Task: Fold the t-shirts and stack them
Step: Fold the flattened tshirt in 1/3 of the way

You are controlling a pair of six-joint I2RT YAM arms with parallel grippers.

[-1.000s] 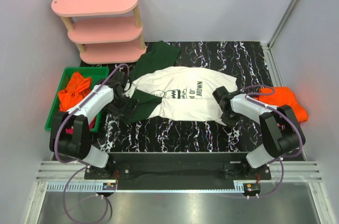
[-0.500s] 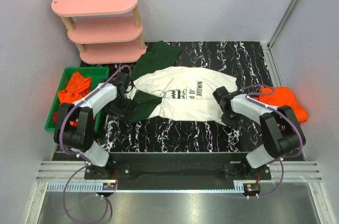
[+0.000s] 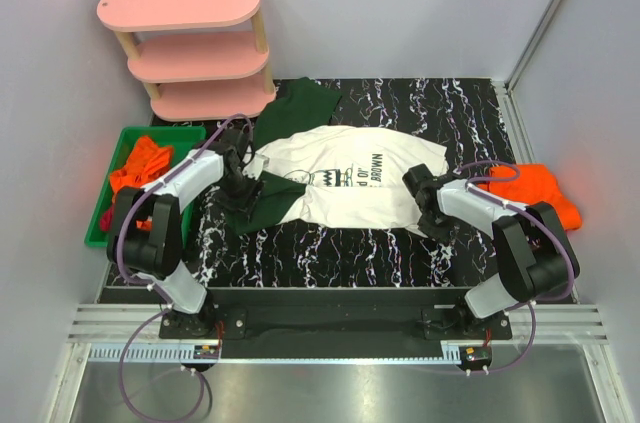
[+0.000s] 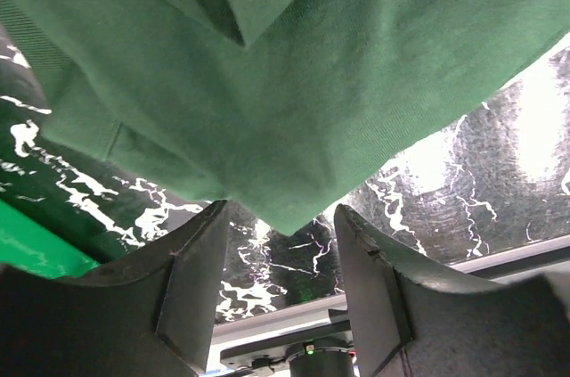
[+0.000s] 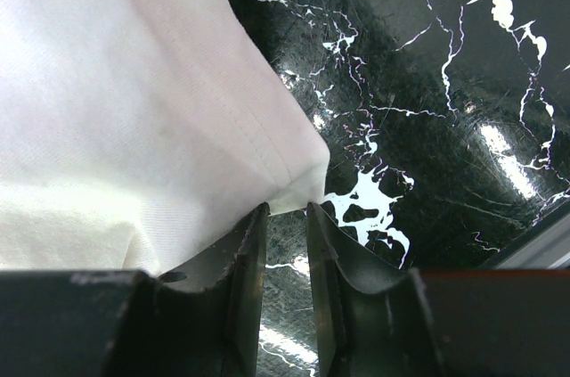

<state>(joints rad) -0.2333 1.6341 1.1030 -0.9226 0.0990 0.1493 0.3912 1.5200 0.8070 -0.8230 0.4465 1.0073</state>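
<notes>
The white t-shirt (image 3: 350, 178) with dark green sleeves and black print lies spread across the black marbled table (image 3: 330, 248). My left gripper (image 3: 240, 186) is over its near green sleeve (image 3: 268, 199). In the left wrist view the sleeve (image 4: 294, 83) fills the top, and its tip hangs between the parted fingertips of that gripper (image 4: 280, 217). My right gripper (image 3: 422, 208) is at the shirt's right hem corner. In the right wrist view the white corner (image 5: 298, 185) lies at the tips of that gripper (image 5: 285, 209), whose jaws stand narrowly apart with table showing between them.
An orange t-shirt (image 3: 537, 193) lies to the right, across the table's edge. A green bin (image 3: 150, 133) at the left holds orange cloth (image 3: 138, 173). A pink three-tier shelf (image 3: 190, 43) stands at the back left. The other green sleeve (image 3: 295, 103) lies toward the back.
My left gripper has moved right toward the shirt's body, its jaws have narrowed, and the near green sleeve still lies spread. The right gripper has barely moved.
</notes>
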